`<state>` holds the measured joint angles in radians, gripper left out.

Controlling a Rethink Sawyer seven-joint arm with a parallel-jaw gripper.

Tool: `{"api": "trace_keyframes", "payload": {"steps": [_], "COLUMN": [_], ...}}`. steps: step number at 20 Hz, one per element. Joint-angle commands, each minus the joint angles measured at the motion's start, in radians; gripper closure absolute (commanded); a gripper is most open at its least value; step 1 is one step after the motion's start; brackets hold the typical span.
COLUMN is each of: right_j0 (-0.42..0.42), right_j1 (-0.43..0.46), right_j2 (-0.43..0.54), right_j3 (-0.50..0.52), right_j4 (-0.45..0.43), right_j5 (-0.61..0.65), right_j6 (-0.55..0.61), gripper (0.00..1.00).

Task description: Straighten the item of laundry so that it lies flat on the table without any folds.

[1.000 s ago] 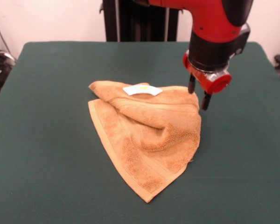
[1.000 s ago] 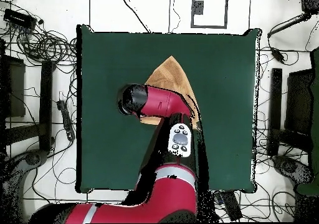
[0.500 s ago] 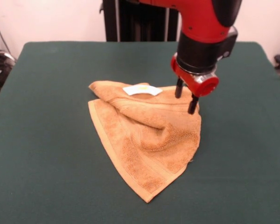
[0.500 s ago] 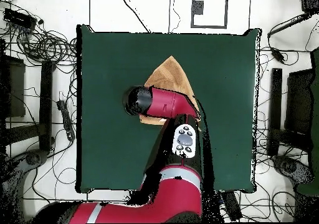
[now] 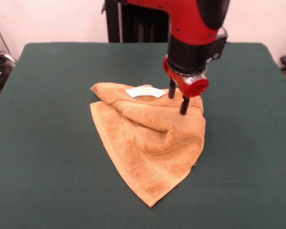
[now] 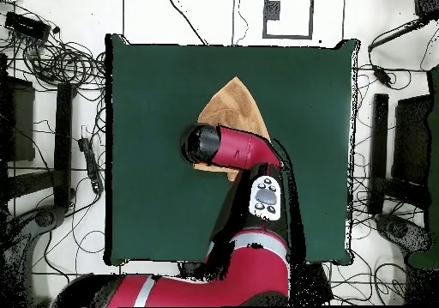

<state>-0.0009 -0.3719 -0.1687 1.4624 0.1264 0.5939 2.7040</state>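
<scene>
Robot lab – cable tangles [image 6: 60, 60], equipment racks [image 6: 17, 120] around table [image 6: 146, 210].

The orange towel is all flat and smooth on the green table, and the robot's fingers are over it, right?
Not quite. In the front view the orange towel is folded and bunched up, not flat. The rest holds: it lies on the green table, and the robot's fingers are over it, spread apart near its far edge.
</scene>
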Motion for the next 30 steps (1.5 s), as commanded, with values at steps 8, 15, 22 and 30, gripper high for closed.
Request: {"api": "trace_keyframes", "payload": {"steps": [8, 15, 22, 30], "right_j0": [0.063, 0.091, 0.089, 0.12], "right_j1": [0.077, 0.074, 0.07, 0.057], "right_j2": [0.066, 0.053, 0.062, 0.05], "right_j3": [0.184, 0.179, 0.188, 0.199], "right_j4": [0.118, 0.168, 0.165, 0.197], "right_j5": [-0.092, -0.043, -0.073, -0.07], "right_j6": [0.236, 0.232, 0.176, 0.228], "gripper": [0.0, 0.0, 1.0, 1.0]}}
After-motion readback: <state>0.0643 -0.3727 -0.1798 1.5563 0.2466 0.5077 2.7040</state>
